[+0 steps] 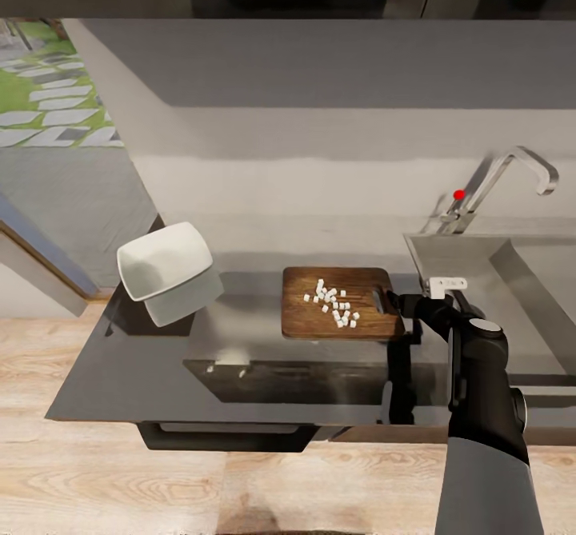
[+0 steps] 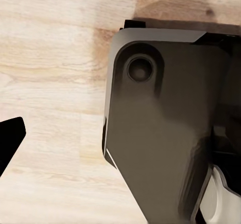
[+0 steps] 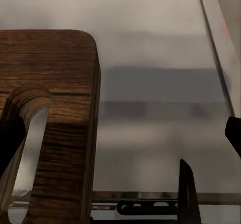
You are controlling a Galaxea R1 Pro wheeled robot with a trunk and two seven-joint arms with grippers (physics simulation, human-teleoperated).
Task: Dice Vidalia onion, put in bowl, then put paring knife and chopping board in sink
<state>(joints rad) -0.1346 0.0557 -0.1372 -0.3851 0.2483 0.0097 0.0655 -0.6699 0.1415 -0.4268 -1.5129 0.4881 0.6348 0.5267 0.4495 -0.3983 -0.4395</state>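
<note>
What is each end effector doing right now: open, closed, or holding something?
Left end effector: open, holding nothing.
Right end effector: at the handle-slot end of the chopping board; open, holding nothing.

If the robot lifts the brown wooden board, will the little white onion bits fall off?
Probably some. The small white onion cubes lie loose on the flat dark brown wooden chopping board, which seems to have no raised rim. The board looks stiff, so it shouldn't bend, but tilting it would likely slide them off.
</note>
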